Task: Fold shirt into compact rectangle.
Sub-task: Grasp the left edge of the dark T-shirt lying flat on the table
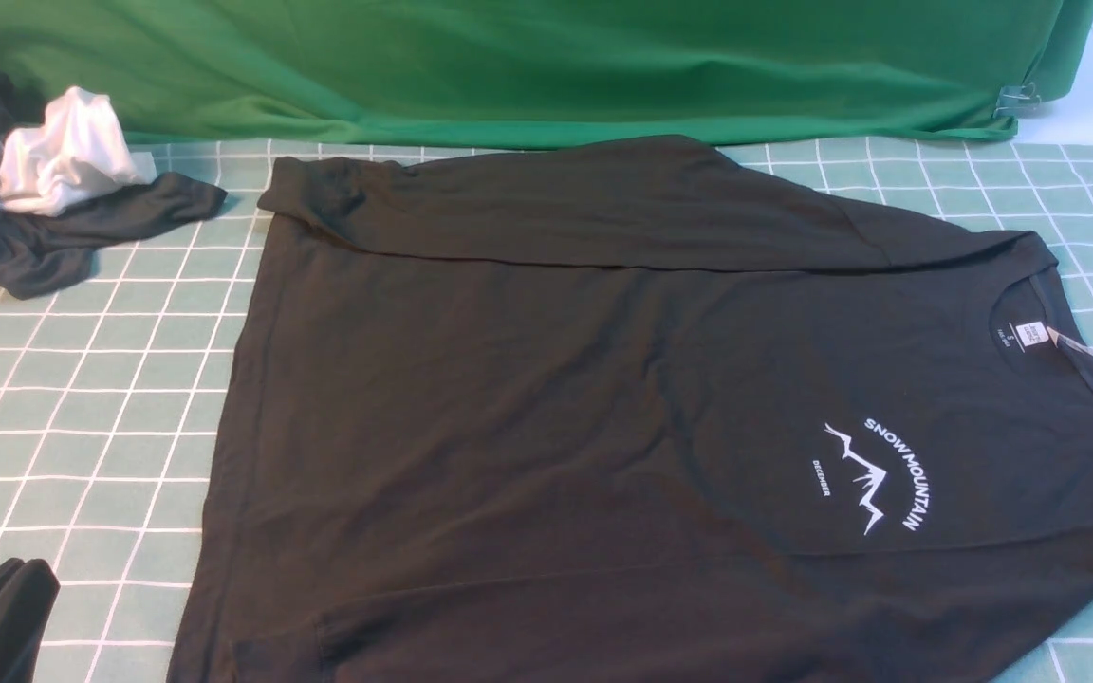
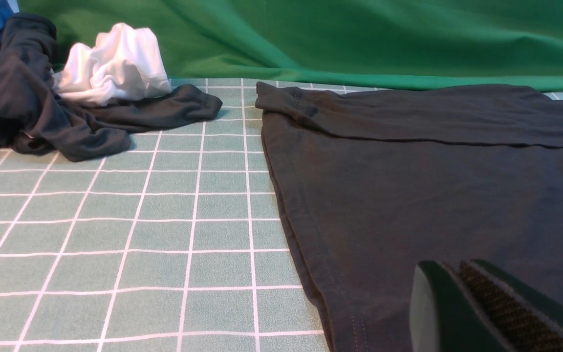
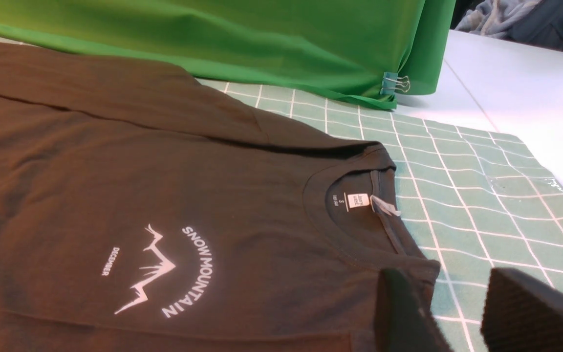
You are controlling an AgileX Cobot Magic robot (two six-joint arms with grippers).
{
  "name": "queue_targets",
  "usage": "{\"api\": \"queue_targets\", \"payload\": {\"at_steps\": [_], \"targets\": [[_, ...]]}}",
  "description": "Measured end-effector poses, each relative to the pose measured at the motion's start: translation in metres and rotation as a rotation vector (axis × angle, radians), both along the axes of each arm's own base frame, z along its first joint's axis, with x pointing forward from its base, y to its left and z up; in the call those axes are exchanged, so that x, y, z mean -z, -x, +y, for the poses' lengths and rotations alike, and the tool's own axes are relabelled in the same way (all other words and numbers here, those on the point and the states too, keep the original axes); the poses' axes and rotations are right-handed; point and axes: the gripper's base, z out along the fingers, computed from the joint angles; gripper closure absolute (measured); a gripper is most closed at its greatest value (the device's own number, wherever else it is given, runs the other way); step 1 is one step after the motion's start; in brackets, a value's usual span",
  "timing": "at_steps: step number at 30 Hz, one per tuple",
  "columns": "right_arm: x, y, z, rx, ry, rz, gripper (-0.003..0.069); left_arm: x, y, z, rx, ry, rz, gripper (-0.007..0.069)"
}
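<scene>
Green-and-white gridded tabletop (image 1: 82, 427), green curtain (image 1: 546, 71).

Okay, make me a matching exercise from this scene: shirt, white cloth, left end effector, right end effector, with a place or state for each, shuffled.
1. shirt
2. white cloth
3. left end effector
4. right end effector

A. shut
B. far edge folded inward
C. fingers apart
D. bunched up, left of the shirt

1-B; 2-D; 3-A; 4-C

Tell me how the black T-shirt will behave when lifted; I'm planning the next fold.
The T-shirt will probably hang floppy, given its soft wrinkles. The far flap, merely laid over, might slip open.
</scene>
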Motion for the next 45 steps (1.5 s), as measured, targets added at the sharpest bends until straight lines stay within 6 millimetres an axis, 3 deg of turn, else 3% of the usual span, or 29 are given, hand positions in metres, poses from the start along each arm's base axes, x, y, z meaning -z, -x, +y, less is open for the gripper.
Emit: {"api": "queue_targets", "payload": {"at_steps": [33,36,37,40,41,42,45], "targets": [[-0.002,0.000,0.000,0.000,0.002,-0.028,0.0417,-0.001,0.000,0.000,0.000,0.012,-0.015,0.0610],[-0.009,-0.001,0.000,0.005,-0.036,-0.102,0.0417,-0.006,-0.001,-0.002,-0.002,0.163,-0.058,0.0610],[-0.015,-0.001,0.000,0.013,-0.180,-0.162,0.0417,-0.012,-0.001,-0.003,-0.010,0.420,-0.097,0.0610],[-0.022,-0.001,-0.001,0.022,-0.452,-0.215,0.0417,-0.017,-0.001,-0.003,-0.026,0.868,-0.114,0.0610],[-0.022,-0.001,-0.001,0.023,-0.488,-0.216,0.0417,-0.017,-0.001,-0.003,-0.027,0.895,-0.114,0.0610],[-0.023,-0.001,-0.001,0.024,-0.592,-0.223,0.0417,-0.019,-0.001,-0.002,-0.033,1.040,-0.115,0.0610],[-0.024,-0.001,-0.001,0.027,-0.751,-0.219,0.0417,-0.020,-0.001,-0.001,-0.038,1.124,-0.119,0.0610]]}}
